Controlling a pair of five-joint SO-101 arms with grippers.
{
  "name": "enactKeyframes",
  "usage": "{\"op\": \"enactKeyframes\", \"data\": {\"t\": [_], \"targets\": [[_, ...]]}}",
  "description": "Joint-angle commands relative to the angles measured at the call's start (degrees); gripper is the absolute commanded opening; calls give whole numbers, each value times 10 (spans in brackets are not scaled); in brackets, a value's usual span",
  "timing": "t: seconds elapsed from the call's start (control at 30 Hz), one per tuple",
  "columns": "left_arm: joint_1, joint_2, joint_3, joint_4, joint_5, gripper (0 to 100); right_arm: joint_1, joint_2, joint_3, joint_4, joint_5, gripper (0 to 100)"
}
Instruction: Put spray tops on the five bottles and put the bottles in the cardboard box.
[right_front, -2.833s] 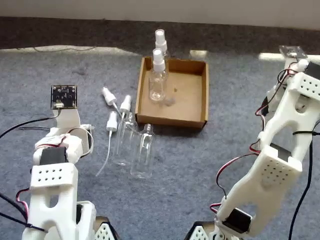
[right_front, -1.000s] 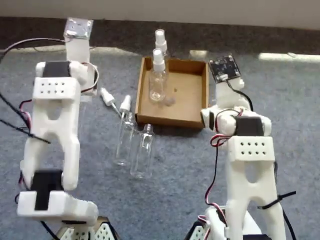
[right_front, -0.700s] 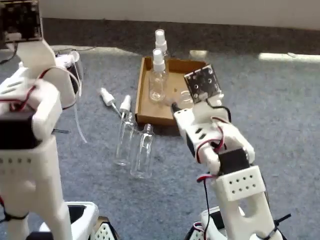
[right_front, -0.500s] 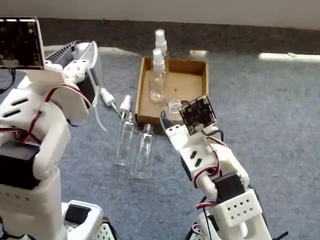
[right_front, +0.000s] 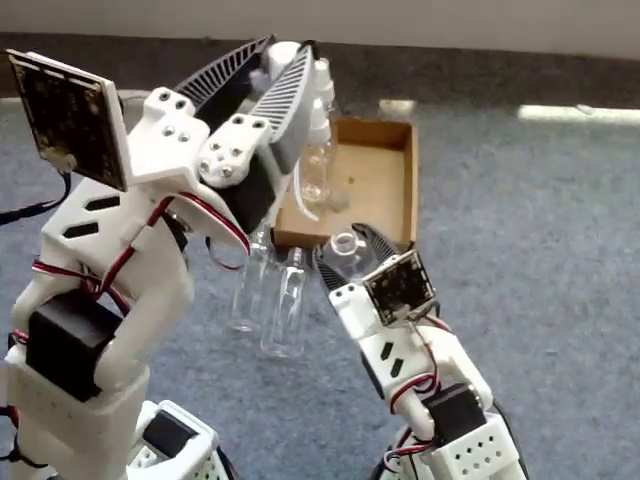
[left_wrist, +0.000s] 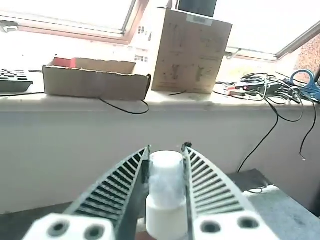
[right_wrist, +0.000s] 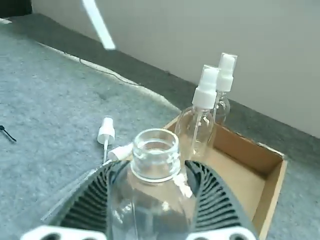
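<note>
Lying under everything is the grey surface (right_front: 530, 230); the cardboard box (right_front: 408, 190) sits at its far middle; the left pincer (left_wrist: 166, 149) is up high over the box's far left corner, clamped on a white spray top (left_wrist: 166, 192); the right pincer (right_wrist: 156, 172) hangs at the box's near edge, clamped on an open bottle (right_wrist: 152, 202); a capped bottle (right_front: 314, 160) stands in the box's left side; two bare bottles (right_front: 283, 305) rest just near the box; two loose tops (right_wrist: 105, 133) lie left of it.
</note>
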Motion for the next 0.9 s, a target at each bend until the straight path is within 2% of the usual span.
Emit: {"op": "enactKeyframes", "data": {"t": [0.0,0.47,0.6,0.7,0.87], "targets": [[22,43,-22,-18,14,6,-18,-24,-7,-14,-4,4],[23,75,-15,-22,15,6,-20,-38,-6,-11,-4,4],[60,75,-12,-13,15,6,-19,-38,-6,-11,-4,4],[78,74,17,-4,14,6,-18,-40,-6,-11,-4,4],[58,72,90,-4,11,6,-18,-42,-6,-11,-4,4]]}}
